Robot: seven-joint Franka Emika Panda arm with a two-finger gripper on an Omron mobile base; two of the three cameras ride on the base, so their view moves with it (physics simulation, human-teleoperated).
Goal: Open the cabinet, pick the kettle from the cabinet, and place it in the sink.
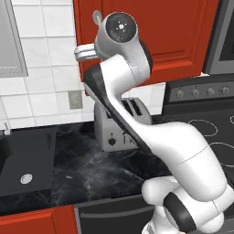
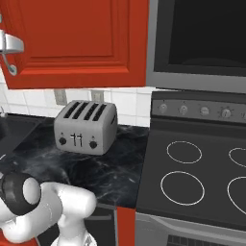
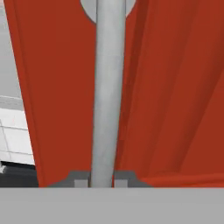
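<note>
Claw (image 3: 102, 180) closed on the handle (image 3: 107, 87), bar running toward 12 o'clock on the cabinet (image 3: 166, 100) door. Best pulled steadily along the hinge arc, grip square. Kettle presumably inside.

White tiled wall (image 1: 41, 68) behind a black marble counter (image 1: 91, 173), with a black stove (image 2: 192, 178) to the right.

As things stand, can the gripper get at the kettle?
Probably not yet. The cabinet door looks shut, so nothing inside can be reached. The gripper has its fingertips on either side of the silver bar handle, seemingly closed on it, ready to pull.
</note>
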